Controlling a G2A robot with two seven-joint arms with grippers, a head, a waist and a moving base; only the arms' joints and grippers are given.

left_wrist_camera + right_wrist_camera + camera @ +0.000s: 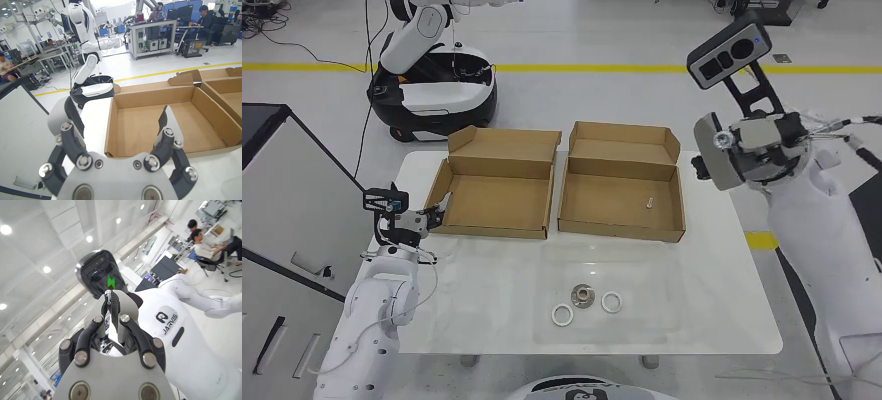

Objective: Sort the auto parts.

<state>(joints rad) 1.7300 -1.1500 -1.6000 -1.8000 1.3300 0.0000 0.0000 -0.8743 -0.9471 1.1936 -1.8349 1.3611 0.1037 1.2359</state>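
Two open cardboard boxes stand side by side at the back of the white table (722,290). The left box (497,195) is bare inside; the right box (622,195) holds one small metal bolt (649,201). Near the front edge lie two white rings (564,316) (612,301) and a round metal part (583,296). My left gripper (118,111) is open and holds nothing, low beside the left box (160,121) at its outer wall (432,215). My right gripper (109,299) is raised beyond the table's right side (725,140), pointing upward, shut on a small threaded metal screw (108,295).
Another white robot (432,80) stands on the floor behind the table. A grey cabinet (282,190) is close to the table's left side. The boxes' rear flaps (622,143) stand up. A clear tray lies in front of the boxes, under the loose parts.
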